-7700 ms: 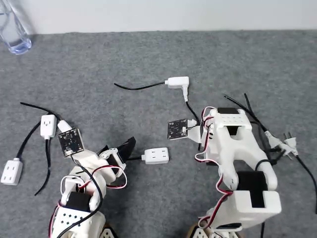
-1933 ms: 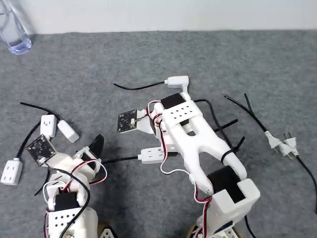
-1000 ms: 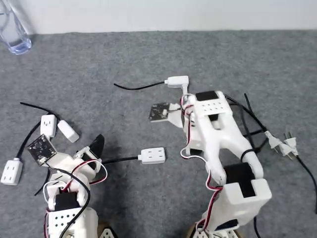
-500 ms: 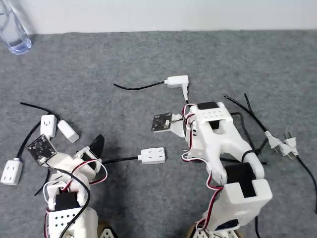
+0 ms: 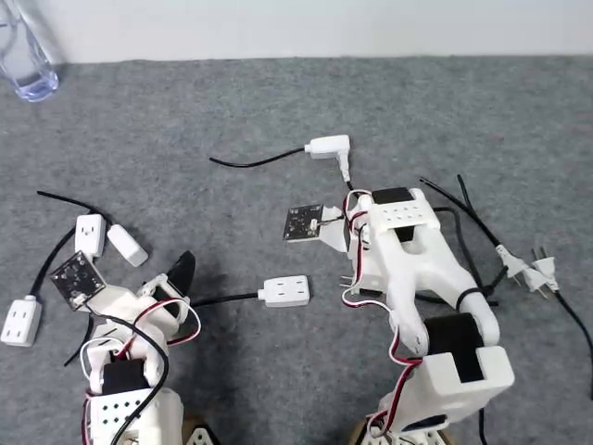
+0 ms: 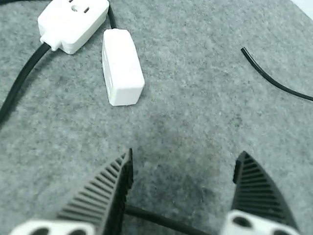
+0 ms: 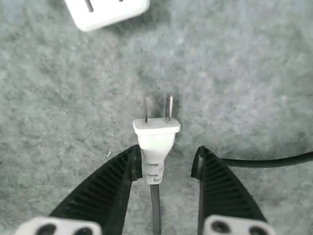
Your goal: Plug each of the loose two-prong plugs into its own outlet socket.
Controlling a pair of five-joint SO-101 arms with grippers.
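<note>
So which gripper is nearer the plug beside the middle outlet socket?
Right. The right gripper straddles the plug, open; the left gripper is off by another socket.

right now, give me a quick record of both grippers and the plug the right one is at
left gripper: open, over the mat, holding nothing
right gripper: open, straddling the two-prong plug
two-prong plug: lying on the mat, prongs aimed at the outlet socket, not inserted
other plugs: one in the far outlet socket, the rest loose on the mat, unplugged
</note>
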